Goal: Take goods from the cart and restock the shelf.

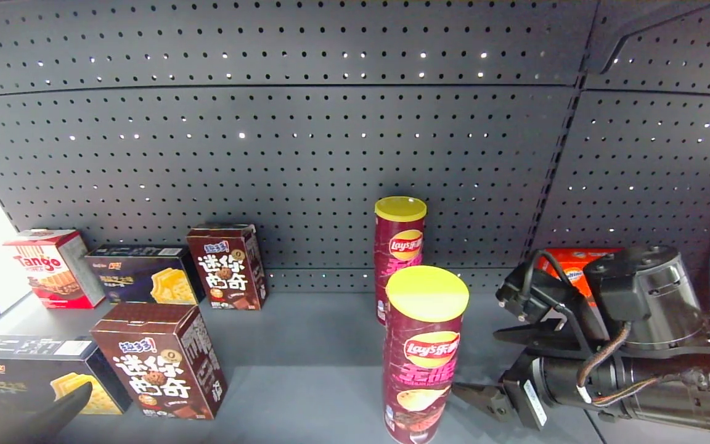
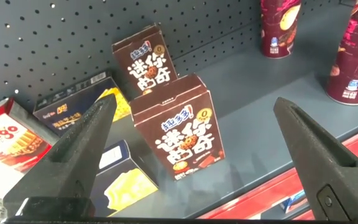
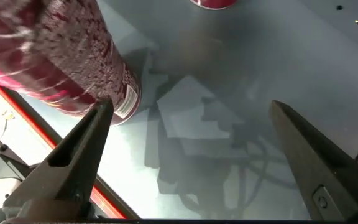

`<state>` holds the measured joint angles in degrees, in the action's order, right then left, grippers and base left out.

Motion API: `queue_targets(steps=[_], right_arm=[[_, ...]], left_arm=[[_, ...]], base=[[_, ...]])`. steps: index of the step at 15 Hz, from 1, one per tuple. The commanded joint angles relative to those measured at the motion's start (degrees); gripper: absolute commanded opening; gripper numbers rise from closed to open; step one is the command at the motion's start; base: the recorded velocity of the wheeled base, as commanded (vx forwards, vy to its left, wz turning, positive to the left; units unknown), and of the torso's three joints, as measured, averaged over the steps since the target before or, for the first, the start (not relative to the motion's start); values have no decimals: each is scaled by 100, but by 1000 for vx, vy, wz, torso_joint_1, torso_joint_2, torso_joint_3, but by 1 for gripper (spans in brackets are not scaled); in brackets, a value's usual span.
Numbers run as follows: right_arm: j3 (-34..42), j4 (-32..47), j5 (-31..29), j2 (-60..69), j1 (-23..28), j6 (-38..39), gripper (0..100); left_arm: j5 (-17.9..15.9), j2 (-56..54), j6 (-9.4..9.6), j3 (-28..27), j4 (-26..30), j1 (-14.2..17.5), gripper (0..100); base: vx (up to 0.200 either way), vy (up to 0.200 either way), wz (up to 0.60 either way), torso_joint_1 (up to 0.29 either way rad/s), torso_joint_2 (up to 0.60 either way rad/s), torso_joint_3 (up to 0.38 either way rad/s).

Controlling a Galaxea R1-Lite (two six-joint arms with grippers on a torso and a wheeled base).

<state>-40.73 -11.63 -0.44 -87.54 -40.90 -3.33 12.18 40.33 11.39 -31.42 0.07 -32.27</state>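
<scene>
The front chip can [image 1: 424,357] stands upright at the front edge of the shelf [image 1: 306,345], with the rear chip can [image 1: 399,246] upright behind it, near the back panel. The right gripper [image 3: 188,109] sits low just beside the front can, its fingers spread wide and holding nothing. The can is outside the gap. The left gripper [image 2: 194,102] hangs at the shelf's front left corner, fingers also apart and empty, facing a brown cookie box [image 1: 161,361].

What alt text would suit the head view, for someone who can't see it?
The robot's open right gripper sits beside a maroon chip can with a yellow lid, standing near the front of the grey shelf. A second can stands behind it; biscuit boxes line the left.
</scene>
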Motion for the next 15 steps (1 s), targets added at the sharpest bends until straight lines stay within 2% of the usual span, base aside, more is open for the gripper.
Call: queue_targets(steps=[1,7,10,14,15], right_arm=[[-5,-24,0,-53,-23,-1,100],[127,-32,-106,114,21,8,100],[258,-50,-114,642,267,25,100],[1102,-24,-352,2971,1506,254,100],[1480,-15,-352,3665,2095,254,100]], left_arm=[[4,19,-5,4,1,1,100],[-5,10,-40,13,1,1,100],[4,10,-40,21,1,1,100],[13,-174,-22,232,10,28,100],[13,-280,4,426,1,28,100]], base=[[0,0,0,0,0,0],[0,0,0,0,0,0],[0,0,0,0,0,0],[0,0,0,0,0,0],[0,0,0,0,0,0]])
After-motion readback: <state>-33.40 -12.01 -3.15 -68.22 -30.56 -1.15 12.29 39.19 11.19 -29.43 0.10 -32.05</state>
